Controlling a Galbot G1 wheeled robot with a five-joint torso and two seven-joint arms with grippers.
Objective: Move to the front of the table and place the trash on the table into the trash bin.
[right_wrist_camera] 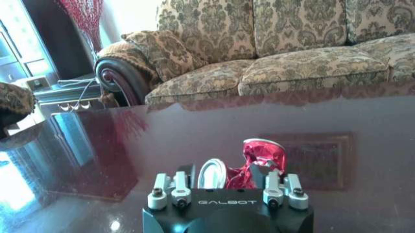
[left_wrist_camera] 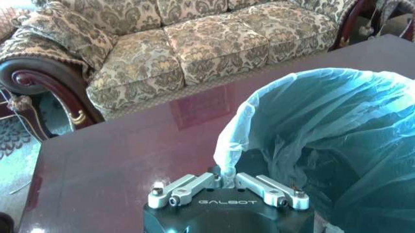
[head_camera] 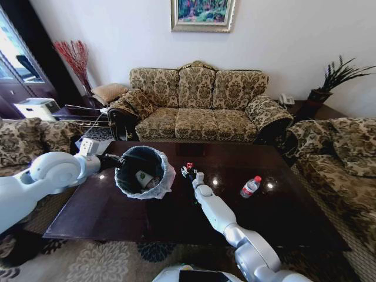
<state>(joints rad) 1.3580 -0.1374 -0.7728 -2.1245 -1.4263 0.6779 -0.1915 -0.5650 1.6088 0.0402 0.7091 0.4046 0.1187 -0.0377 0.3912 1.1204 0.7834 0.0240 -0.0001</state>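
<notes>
The trash bin (head_camera: 141,170), black with a whitish bag (left_wrist_camera: 311,141) puffed over its rim, is over the left part of the dark glossy table (head_camera: 282,217). My left gripper (head_camera: 117,161) is shut on the bin's rim, pinching the bag's edge (left_wrist_camera: 227,174). White bits of trash (head_camera: 144,179) lie inside the bin. Just right of the bin, my right gripper (head_camera: 188,172) is closing on a red-and-white scrap (right_wrist_camera: 259,158) low over the tabletop (right_wrist_camera: 363,194). A clear red-capped water bottle (head_camera: 250,187) lies on the table further right.
A patterned sofa (head_camera: 200,106) stands behind the table, with matching armchairs at the left (head_camera: 29,138) and right (head_camera: 341,158). A side table with a plant (head_camera: 323,88) is at the back right. A patterned rug (head_camera: 106,261) lies under the table's near edge.
</notes>
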